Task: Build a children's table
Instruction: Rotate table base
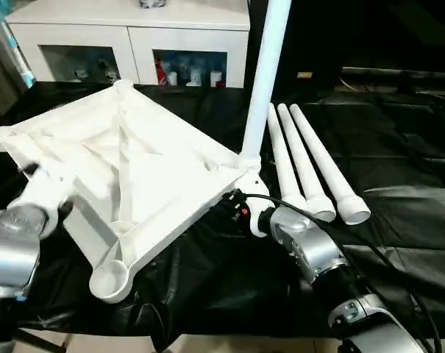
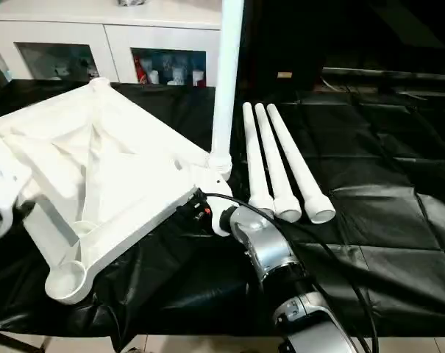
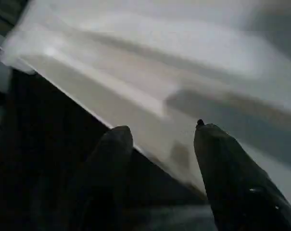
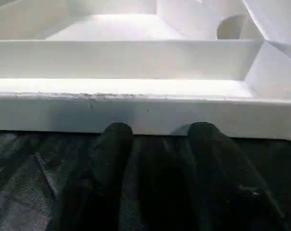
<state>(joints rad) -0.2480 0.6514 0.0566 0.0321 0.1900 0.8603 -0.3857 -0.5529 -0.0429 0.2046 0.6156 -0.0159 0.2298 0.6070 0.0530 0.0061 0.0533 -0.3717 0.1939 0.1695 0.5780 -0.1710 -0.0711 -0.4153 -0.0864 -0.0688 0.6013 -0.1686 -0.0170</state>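
Upturned table top (image 1: pixel 126 176) on the black-draped surface (image 1: pixel 399 220) — right hand (image 4: pixel 157 137) released, fingertips against its rim; left hand (image 3: pixel 159 139) released too — spread at its left edge.

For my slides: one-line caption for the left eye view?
Upturned table top with one leg socketed upright, three legs lying beside it on black cloth.

A lab-like room: black-draped workbench (image 1: pixel 399 220), white glass-door cabinet (image 1: pixel 134 44) behind.
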